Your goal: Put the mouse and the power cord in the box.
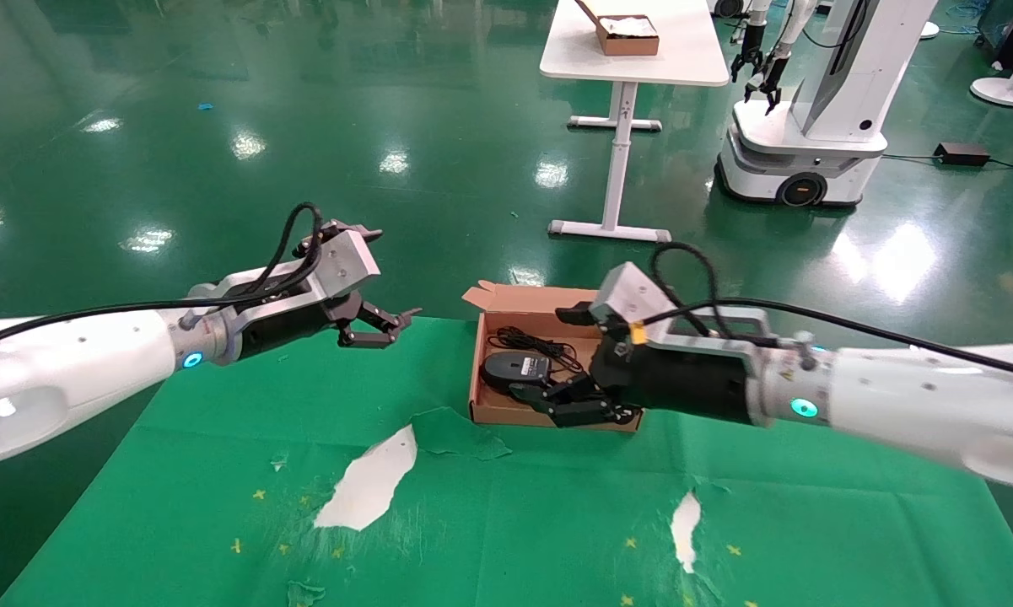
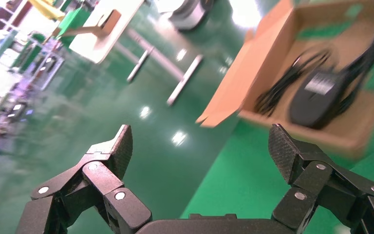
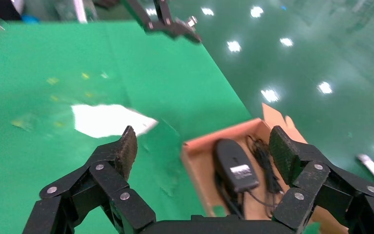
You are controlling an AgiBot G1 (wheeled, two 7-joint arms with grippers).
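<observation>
My right gripper (image 1: pixel 567 403) hangs released over the box (image 1: pixel 481 354) — the mouse (image 1: pixel 516 368) lies inside — left gripper (image 1: pixel 377 326) idle, spread, at the table's far edge.

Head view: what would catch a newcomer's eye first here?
Probably the shallow brown cardboard box at the far edge of the torn green table cover, with a small black oval mouse lying inside. The right pincer hangs open over the box's near side, and the left pincer hovers open off to the left.
</observation>
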